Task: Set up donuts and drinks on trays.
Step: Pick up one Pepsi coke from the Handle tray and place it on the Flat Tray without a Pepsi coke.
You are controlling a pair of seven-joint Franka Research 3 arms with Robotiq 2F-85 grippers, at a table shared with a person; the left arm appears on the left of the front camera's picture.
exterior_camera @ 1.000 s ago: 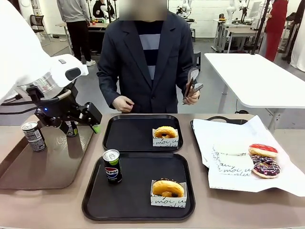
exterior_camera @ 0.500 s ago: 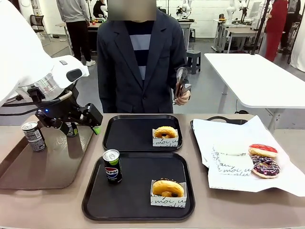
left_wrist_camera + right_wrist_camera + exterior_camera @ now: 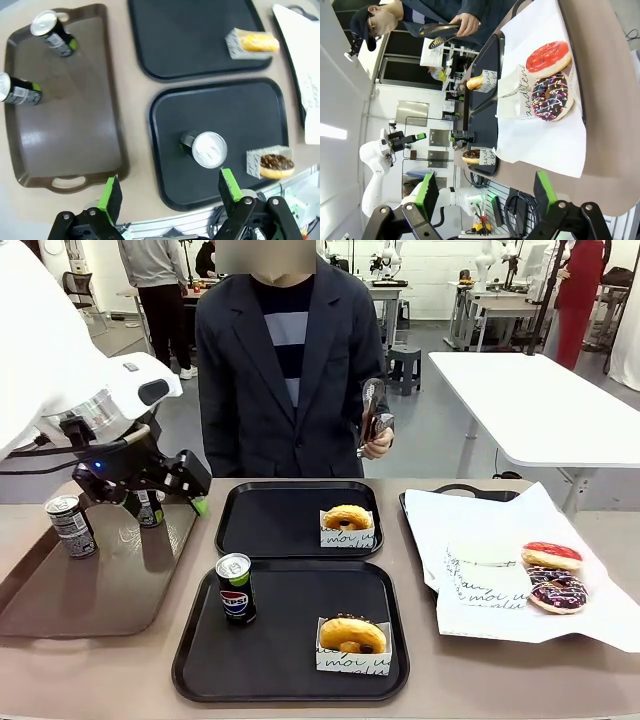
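My left gripper (image 3: 169,177) hangs by the brown tray (image 3: 65,125), fingers wide apart, holding nothing. My right gripper's (image 3: 485,177) fingers are apart too.

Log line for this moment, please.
left claw open, above long brown tray with two dark cans | right claw open | near black square tray: black Pepsi can, sleeved ring donut | far black tray: sleeved donut, no can
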